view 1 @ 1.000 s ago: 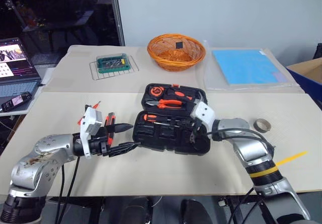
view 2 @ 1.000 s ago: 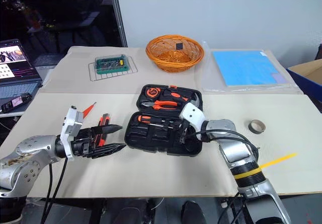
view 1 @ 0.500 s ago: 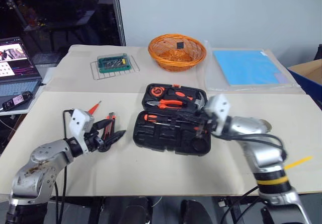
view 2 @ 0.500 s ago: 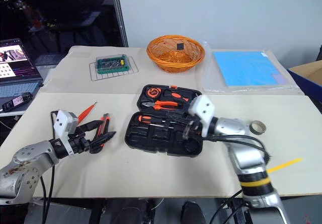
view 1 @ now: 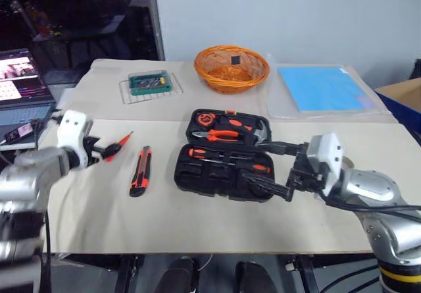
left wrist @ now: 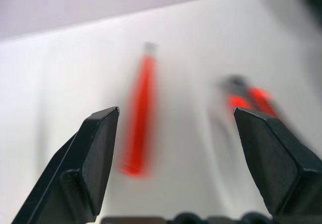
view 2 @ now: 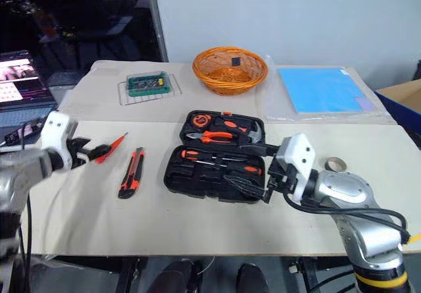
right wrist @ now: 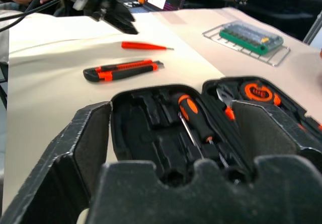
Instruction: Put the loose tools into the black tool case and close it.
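The thin all-orange screwdriver [view 1: 118, 144] lies flat on the beige desk [view 1: 197, 220], well to the left of the open black moulded plastic tool case [view 1: 227, 155], with the orange-and-black utility knife [view 1: 140, 170] lying between the two. The left gripper [view 1: 99, 149] hovers just at the screwdriver's handle end, its two black fingers spread wide and empty; in its wrist view the screwdriver sits between them, nearer one finger. Picking up this screwdriver looks like the step in hand. To do it well, the gripper should centre itself over the handle, its fingers straddling the handle across its width, then come low enough that the fingers reach the desk before closing, since so slim a tool could roll or slip out of a shallow pinch. The case stands ready, two orange-and-black-handled screwdrivers [view 1: 227, 160] already in the near half and pliers [view 1: 220, 135] in the far half. The right gripper [view 1: 278, 171] hangs by the case's right edge, fingers apart and holding nothing. The small greyish tape roll [view 2: 334, 164] lies right of the case, partly behind that arm.
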Robot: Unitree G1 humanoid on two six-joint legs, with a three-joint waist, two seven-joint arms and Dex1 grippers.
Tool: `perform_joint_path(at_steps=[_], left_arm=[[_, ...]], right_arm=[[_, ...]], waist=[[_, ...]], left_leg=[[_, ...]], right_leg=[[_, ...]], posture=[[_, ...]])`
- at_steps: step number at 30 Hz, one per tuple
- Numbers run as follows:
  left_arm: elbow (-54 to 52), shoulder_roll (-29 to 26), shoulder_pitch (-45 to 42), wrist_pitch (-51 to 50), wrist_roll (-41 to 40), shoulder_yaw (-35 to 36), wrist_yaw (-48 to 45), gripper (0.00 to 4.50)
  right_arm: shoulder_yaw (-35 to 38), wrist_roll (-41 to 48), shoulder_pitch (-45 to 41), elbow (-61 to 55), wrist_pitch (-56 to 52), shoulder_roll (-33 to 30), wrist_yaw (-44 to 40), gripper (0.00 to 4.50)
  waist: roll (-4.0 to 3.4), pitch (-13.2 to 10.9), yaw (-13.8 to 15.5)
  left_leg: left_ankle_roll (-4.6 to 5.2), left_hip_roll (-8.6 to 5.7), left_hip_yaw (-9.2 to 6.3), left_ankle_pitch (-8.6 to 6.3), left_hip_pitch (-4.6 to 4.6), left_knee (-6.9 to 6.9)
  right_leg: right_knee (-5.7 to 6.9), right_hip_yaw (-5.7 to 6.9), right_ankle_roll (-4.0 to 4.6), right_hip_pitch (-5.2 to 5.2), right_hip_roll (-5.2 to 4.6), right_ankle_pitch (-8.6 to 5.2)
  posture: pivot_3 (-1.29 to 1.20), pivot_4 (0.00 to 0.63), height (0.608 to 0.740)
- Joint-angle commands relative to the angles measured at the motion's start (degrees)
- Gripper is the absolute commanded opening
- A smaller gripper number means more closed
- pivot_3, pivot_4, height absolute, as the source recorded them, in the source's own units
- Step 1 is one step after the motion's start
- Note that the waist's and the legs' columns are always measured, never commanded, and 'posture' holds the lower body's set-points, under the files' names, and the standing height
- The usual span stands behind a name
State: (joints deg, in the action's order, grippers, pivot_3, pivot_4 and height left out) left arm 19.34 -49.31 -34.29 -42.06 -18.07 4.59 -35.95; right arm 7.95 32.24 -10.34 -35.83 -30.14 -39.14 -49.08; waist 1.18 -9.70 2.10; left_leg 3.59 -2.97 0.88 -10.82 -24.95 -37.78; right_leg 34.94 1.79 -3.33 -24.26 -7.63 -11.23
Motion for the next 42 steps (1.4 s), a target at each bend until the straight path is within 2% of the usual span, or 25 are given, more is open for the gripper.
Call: perform_joint_path(at_steps=[1, 4, 6, 7, 10, 11, 12, 13, 15, 17, 19, 22, 27, 31, 42], left_arm=[[15.26, 0.61, -6.92, 7.87, 6.84, -6.38, -6.39, 3.89], [26.69, 3.11, -12.42, 13.59, 11.26, -9.69, -8.10, 3.21], [30.19, 3.81, -14.03, 16.74, 12.66, -10.66, -10.78, 2.43], [31.40, 4.06, -14.55, 17.67, 12.99, -10.82, -12.06, 2.21], [32.44, 4.16, -14.79, 20.43, 12.71, -9.74, -15.18, 1.26], [32.41, 4.10, -14.75, 21.33, 12.43, -9.27, -16.11, 0.82], [31.27, 3.91, -14.70, 22.29, 10.83, -7.86, -18.29, 0.54], [29.21, 3.51, -14.78, 22.36, 8.88, -6.41, -21.03, 0.44], [19.58, 2.15, -15.03, 19.15, 3.78, -5.05, -30.38, 0.44], [9.01, 1.48, -14.14, 18.33, 2.51, -8.52, -38.61, 0.44], [2.16, 2.99, -14.56, 17.23, 2.93, -12.01, -41.57, 0.44], [-2.45, 7.91, -17.16, 15.56, 4.32, -16.43, -42.20, 0.44], [-2.05, 16.06, -19.99, 18.18, 9.84, -25.31, -43.10, 0.44], [1.05, 19.26, -21.58, 20.08, 13.20, -28.23, -42.52, 0.44], [10.30, 20.54, -23.73, 29.82, 22.48, -32.85, -42.80, 0.44]], right_arm=[[1.52, 0.13, -0.23, -3.48, 0.02, -0.79, 2.77, 4.40], [2.55, -0.42, 1.12, -5.87, -0.19, -1.15, 5.37, 4.50], [3.36, 0.40, 1.78, -7.38, -0.93, -1.28, 6.98, 4.50], [3.75, 0.74, 2.20, -7.90, -1.11, -1.32, 7.56, 4.50], [4.51, 0.68, 3.91, -8.64, -1.01, -1.71, 8.47, 4.50], [4.59, 0.65, 4.25, -8.73, -0.95, -1.82, 8.70, 4.50], [4.66, 0.66, 4.89, -8.77, -0.68, -1.68, 9.01, 4.50], [5.00, 0.94, 5.50, -8.81, -0.43, -1.60, 9.19, 4.50], [6.71, 1.90, 8.52, -9.27, 0.74, -1.23, 8.59, 4.50], [9.64, 2.83, 12.64, -10.14, 2.22, -1.33, 6.86, 4.50], [12.67, 2.86, 16.52, -10.69, 3.41, -2.36, 4.61, 4.50], [18.73, 3.76, 22.03, -11.40, 4.19, -4.12, 1.38, 4.50], [28.75, 5.77, 29.00, -11.94, 3.63, -6.41, -2.79, 4.50], [31.85, 7.23, 31.33, -13.33, 2.51, -6.98, -2.64, 4.50], [32.51, 9.05, 33.87, -17.30, 1.05, -6.63, 1.68, 4.50]], waist=[[0.07, 0.01, 0.10], [0.20, 0.01, 0.29], [0.20, 0.01, 0.56], [0.21, 0.01, 0.57], [0.21, 0.01, 0.38], [0.23, 0.00, 0.31], [0.26, -0.01, 0.22], [0.26, -0.01, 0.17], [0.50, -0.15, 0.18], [0.73, -0.25, 0.39], [0.72, -0.24, 0.64], [0.57, -0.17, 0.97], [0.58, -0.18, 0.60], [0.59, -0.18, -0.49], [0.55, -0.17, -0.16]], left_leg=[[0.00, -0.03, 0.00, 0.00, -0.02, 0.00], [0.10, -0.12, 0.00, -0.09, -0.25, 0.00], [0.11, -0.12, -0.03, -0.09, -0.34, 0.00], [0.11, -0.12, -0.03, -0.09, -0.34, 0.00], [0.10, -0.09, -0.02, -0.10, -0.35, -0.01], [0.09, -0.07, -0.02, -0.10, -0.34, -0.01], [0.08, -0.04, -0.03, -0.10, -0.34, -0.02], [0.08, -0.03, -0.03, -0.10, -0.34, -0.04], [0.09, -0.03, -0.03, -0.10, -0.34, -0.05], [0.08, 0.00, -0.08, -0.10, -0.45, -0.07], [0.11, -0.05, -0.10, -0.11, -0.61, -0.08], [0.35, -0.33, -0.08, -0.24, -0.56, -0.12], [0.89, -0.33, -0.04, 0.05, -0.58, -0.27], [0.87, -0.15, -0.04, 0.07, -0.54, -0.30], [0.86, -0.14, -0.07, 0.07, -0.50, -0.35]], right_leg=[[-0.02, -0.01, 0.12, 0.00, 0.00, 0.07], [0.01, -0.08, 0.36, -0.13, 0.00, 0.22], [0.06, -0.04, 0.37, -0.11, 0.00, 0.23], [0.05, -0.04, 0.37, -0.11, 0.00, 0.23], [0.04, -0.03, 0.37, -0.04, -0.05, 0.22], [0.02, 0.01, 0.36, -0.03, -0.11, 0.21], [-0.01, 0.07, 0.35, -0.03, -0.16, 0.21], [-0.03, 0.13, 0.34, -0.03, -0.23, 0.21], [-0.04, 0.20, 0.23, -0.08, -0.35, 0.16], [-0.06, 0.40, 0.33, -0.11, -0.43, 0.18], [-0.19, 0.47, 0.28, -0.13, -0.59, 0.20], [-0.19, 0.41, 0.07, -0.02, -0.77, 0.21], [0.00, 0.41, 0.00, 0.16, -0.64, 0.18], [0.02, 0.26, -0.04, 0.11, -0.38, 0.07], [0.00, 0.23, -0.16, 0.15, -0.48, -0.02]], posture=[[0.00, 0.150, 0.740], [0.00, 0.150, 0.740], [0.00, 0.150, 0.740], [0.00, 0.150, 0.740], [0.00, 0.150, 0.740], [0.00, 0.150, 0.740], [0.00, 0.150, 0.740], [0.00, 0.150, 0.740], [0.00, 0.150, 0.740], [0.00, 0.150, 0.740], [0.00, 0.150, 0.740], [0.00, 0.150, 0.740], [0.00, 0.150, 0.740], [0.00, 0.150, 0.740], [0.00, 0.150, 0.740]])
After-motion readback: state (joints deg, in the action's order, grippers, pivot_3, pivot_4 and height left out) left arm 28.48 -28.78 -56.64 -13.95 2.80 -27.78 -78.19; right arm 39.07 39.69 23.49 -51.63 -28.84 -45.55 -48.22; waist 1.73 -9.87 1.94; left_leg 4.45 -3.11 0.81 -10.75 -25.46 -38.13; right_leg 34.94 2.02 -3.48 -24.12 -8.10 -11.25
